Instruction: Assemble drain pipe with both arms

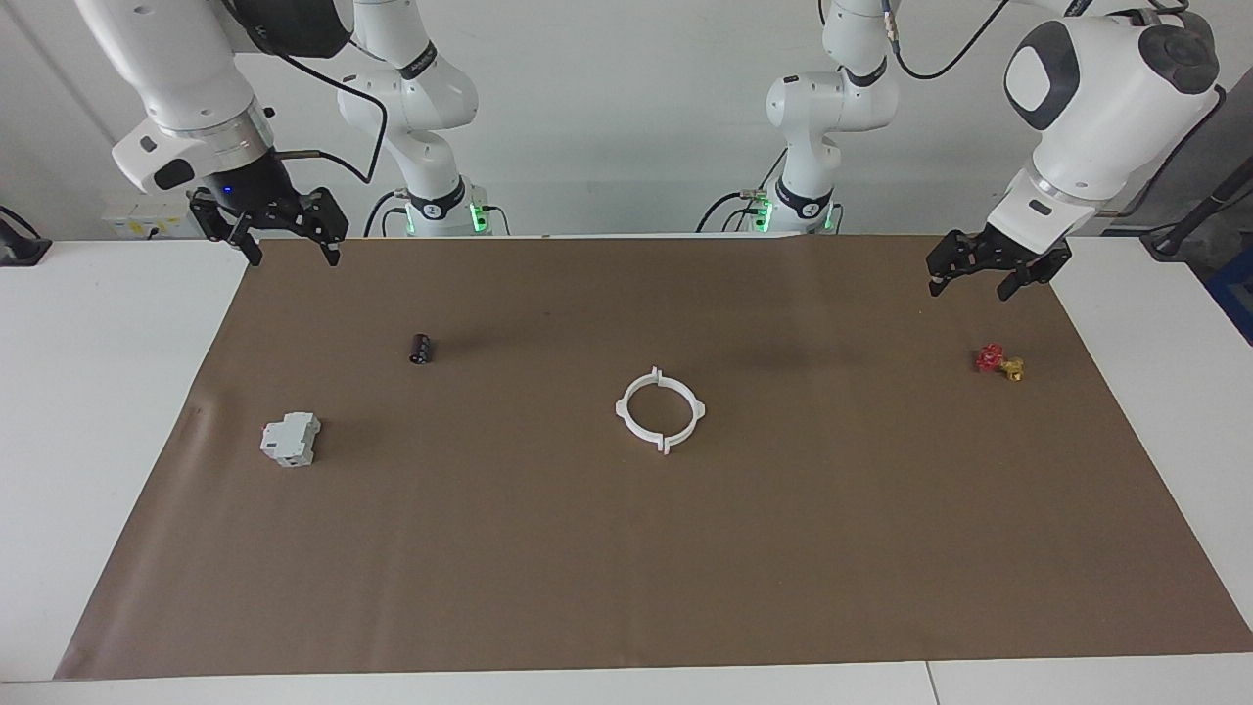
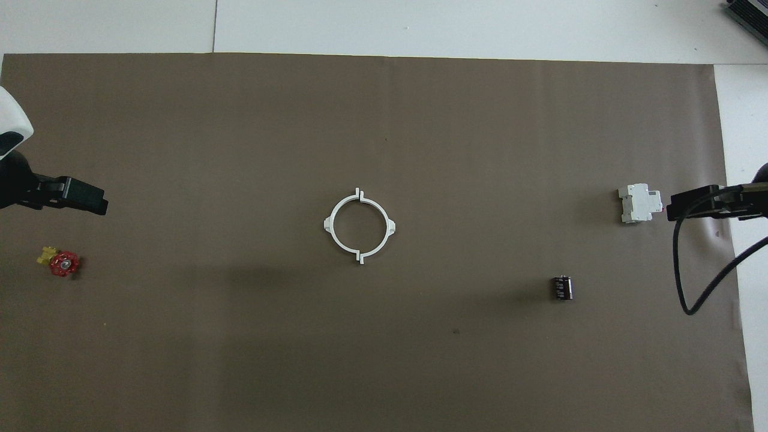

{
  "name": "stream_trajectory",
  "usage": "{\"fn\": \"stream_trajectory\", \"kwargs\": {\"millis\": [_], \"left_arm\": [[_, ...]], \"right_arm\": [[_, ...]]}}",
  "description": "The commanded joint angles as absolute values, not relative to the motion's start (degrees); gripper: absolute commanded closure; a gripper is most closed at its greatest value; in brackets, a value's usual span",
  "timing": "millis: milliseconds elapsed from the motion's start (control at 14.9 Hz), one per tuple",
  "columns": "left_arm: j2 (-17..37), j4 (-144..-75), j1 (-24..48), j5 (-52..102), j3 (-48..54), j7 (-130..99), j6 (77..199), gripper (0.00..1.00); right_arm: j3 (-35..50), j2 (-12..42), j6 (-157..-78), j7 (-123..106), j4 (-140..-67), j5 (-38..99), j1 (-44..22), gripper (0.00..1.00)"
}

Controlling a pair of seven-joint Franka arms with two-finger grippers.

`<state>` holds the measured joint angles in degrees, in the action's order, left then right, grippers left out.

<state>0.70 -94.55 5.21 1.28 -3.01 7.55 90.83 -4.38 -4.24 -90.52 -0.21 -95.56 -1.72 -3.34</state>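
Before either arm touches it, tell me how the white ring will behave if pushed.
The white ring lies flat, so it should slide, not roll. It looks thin and hollow, probably light and slightly springy. Gaps at its tabs suggest two halves that could separate.

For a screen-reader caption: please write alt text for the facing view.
A white drain pipe ring lies mid-mat, untouched; the open left pincer hangs above a red-and-yellow valve, and the open right pincer hangs at the mat's corner.
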Motion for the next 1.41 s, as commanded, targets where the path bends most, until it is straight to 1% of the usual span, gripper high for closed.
{"fn": "stream_trajectory", "kwargs": {"millis": [0, 67, 201, 335, 536, 805, 939, 1073, 1341], "left_arm": [[3.7, -88.3, 11.1, -0.7, -4.7, 2.5, 85.3, 0.00], [4.0, -86.7, 12.2, -1.8, -4.6, 1.7, 83.1, 0.00], [2.9, -88.0, 11.7, -1.8, -4.0, 2.1, 82.9, 0.00], [3.2, -87.5, 11.8, -1.2, -4.2, 1.9, 81.7, 0.00], [1.8, -89.8, 11.7, -1.2, -3.9, 1.3, 85.3, 0.00], [1.6, -90.3, 11.3, -1.2, -4.7, 2.0, 87.3, 0.00], [0.5, -93.6, 11.3, -1.2, -4.8, 1.9, 92.3, 0.00], [-0.3, -96.2, 11.3, -1.2, -4.7, 1.9, 94.2, 0.00], [0.4, -95.6, 11.2, -1.2, -4.9, 1.9, 94.2, 0.00]], "right_arm": [[-4.2, -4.4, -90.6, -1.4, -95.6, -1.6, -2.8, 0.00], [-4.2, -4.4, -90.6, -1.4, -95.6, -1.6, -2.8, 0.00], [-4.2, -4.4, -90.6, -1.4, -95.7, -1.6, -2.8, 0.00], [-4.2, -4.4, -90.6, -1.4, -95.6, -1.6, -2.8, 0.00], [-4.2, -4.4, -90.6, -1.4, -95.7, -1.6, -2.9, 0.00], [-4.2, -4.4, -90.6, -1.4, -95.6, -1.6, -2.8, 0.00], [-4.2, -4.4, -90.6, -1.4, -95.6, -1.6, -2.8, 0.00], [-4.2, -4.4, -90.6, -1.4, -95.6, -1.6, -2.8, 0.00], [-4.2, -4.4, -90.6, -1.4, -95.6, -1.6, -2.8, 0.00]]}}
